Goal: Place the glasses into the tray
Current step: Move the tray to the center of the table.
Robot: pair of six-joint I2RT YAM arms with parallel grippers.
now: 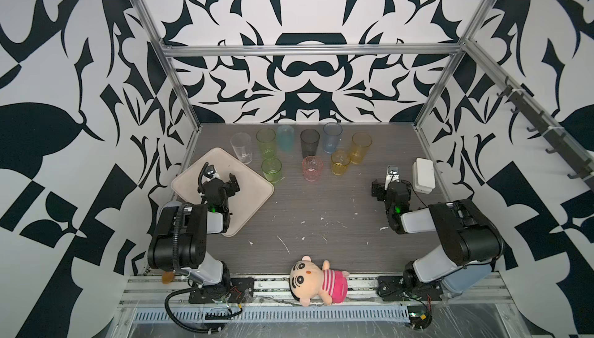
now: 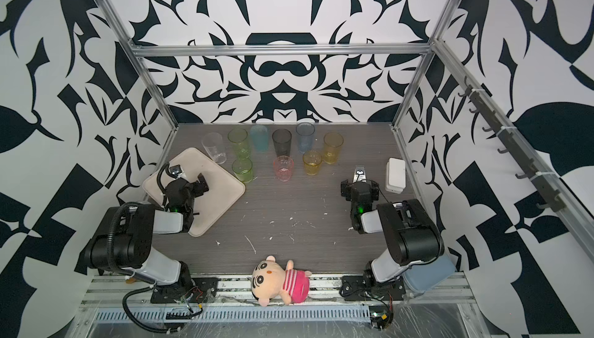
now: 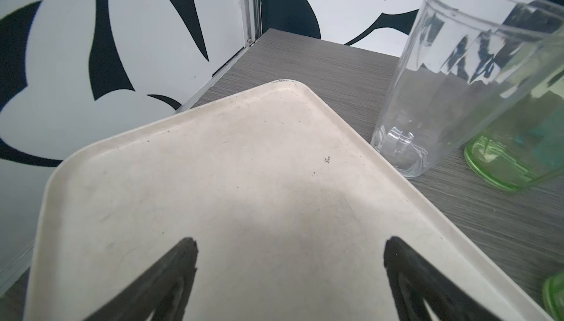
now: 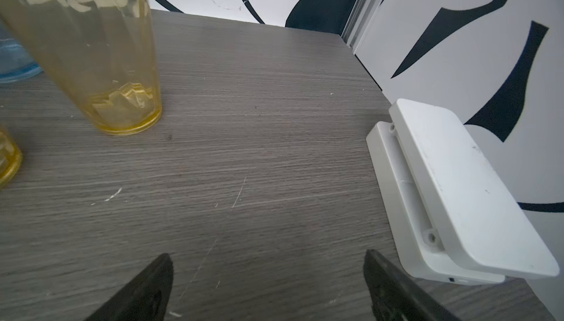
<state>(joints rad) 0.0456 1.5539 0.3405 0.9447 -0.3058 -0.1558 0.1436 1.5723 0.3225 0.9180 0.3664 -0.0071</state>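
Observation:
Several tinted glasses stand upright in a loose double row at the back of the table in both top views: clear [image 1: 241,147], tall green [image 1: 266,142], teal [image 1: 285,137], smoke grey [image 1: 310,142], blue [image 1: 332,137], tall yellow [image 1: 361,147], short green [image 1: 272,169], pink [image 1: 312,168], short yellow [image 1: 340,162]. The beige tray [image 1: 249,198] lies at the left with nothing in it. My left gripper [image 3: 291,243] hovers open over the tray [image 3: 213,166], and the clear glass [image 3: 442,90] stands just past the rim. My right gripper [image 4: 268,257] is open over bare table, apart from the tall yellow glass [image 4: 91,44].
A small white box [image 1: 423,175] sits by the right wall, close beside my right gripper [image 1: 390,180]. A plush doll [image 1: 318,283] lies on the front rail. Metal frame posts and patterned walls close in the table on three sides.

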